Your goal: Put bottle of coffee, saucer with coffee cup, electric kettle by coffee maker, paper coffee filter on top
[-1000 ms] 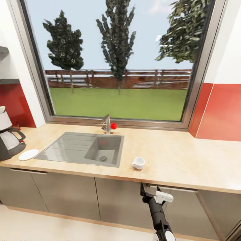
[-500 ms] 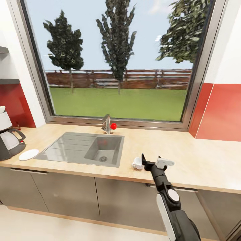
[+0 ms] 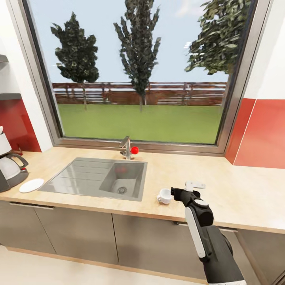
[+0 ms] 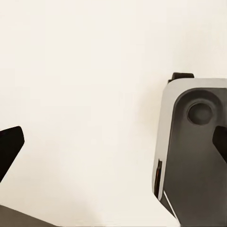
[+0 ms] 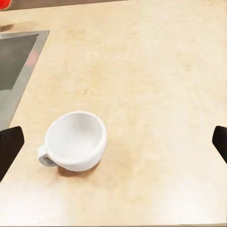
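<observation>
The white coffee cup (image 3: 164,196) stands upright on the light tan countertop (image 3: 221,190), just right of the sink, its handle turned left. My right gripper (image 3: 179,192) hovers low over the counter close beside the cup's right side. In the right wrist view the cup (image 5: 75,141) lies ahead between the wide-apart fingertips (image 5: 9,146), so this gripper is open and empty. The white saucer (image 3: 31,185) lies at the far left next to the coffee maker (image 3: 8,168), which the picture's edge cuts off. My left gripper (image 4: 113,144) is open over a pale floor.
A grey sink (image 3: 99,178) with a red-knobbed faucet (image 3: 127,147) sits between the saucer and the cup. A big window fills the wall behind. Dark shelf slabs (image 3: 10,96) show at the upper left. A part of the robot's grey body (image 4: 189,151) shows beside the left gripper.
My right arm has risen from below the counter's front edge and reached forward over the countertop, ending beside the cup. The view has shifted slightly.
</observation>
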Tool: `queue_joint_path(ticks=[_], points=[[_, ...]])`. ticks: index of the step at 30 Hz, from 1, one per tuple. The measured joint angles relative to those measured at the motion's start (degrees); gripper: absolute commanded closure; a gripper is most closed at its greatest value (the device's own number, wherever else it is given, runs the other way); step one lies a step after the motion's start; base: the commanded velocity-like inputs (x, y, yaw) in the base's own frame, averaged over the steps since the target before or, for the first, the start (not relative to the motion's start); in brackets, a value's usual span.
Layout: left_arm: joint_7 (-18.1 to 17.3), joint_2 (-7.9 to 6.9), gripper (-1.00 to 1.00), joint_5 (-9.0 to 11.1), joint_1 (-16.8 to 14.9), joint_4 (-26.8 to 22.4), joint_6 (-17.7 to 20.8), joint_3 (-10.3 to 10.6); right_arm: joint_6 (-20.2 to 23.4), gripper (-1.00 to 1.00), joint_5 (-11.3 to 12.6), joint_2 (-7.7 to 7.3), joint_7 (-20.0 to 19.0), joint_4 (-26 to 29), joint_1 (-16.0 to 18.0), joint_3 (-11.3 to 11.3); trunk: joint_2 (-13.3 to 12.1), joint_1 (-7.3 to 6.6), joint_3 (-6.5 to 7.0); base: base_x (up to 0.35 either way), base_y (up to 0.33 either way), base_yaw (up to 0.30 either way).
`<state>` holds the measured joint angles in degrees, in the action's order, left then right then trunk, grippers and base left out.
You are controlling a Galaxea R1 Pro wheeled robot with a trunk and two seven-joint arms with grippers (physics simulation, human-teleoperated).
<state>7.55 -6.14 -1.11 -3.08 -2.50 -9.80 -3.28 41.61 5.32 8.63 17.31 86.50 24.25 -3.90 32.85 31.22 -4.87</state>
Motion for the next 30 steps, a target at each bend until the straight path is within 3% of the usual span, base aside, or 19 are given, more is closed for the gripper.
queue_joint_path(ticks=[16, 30], points=[[-0.04, 0.06, -1.0, -0.07, 0.06, 0.9, 0.0, 0.07, 0.32, -1.0, -0.09, -0.08, 0.2, -0.13, 0.12, 0.41, 0.0, 0.01, 0.0, 0.14, 0.033, 0.0], [0.0, -0.11, -1.0, -0.08, 0.57, 1.04, 0.04, 0.07, 0.4, -1.0, -0.3, -0.39, 0.25, -1.88, 0.12, 0.62, -0.01, 0.03, 0.0, 0.014, 0.004, 0.0]])
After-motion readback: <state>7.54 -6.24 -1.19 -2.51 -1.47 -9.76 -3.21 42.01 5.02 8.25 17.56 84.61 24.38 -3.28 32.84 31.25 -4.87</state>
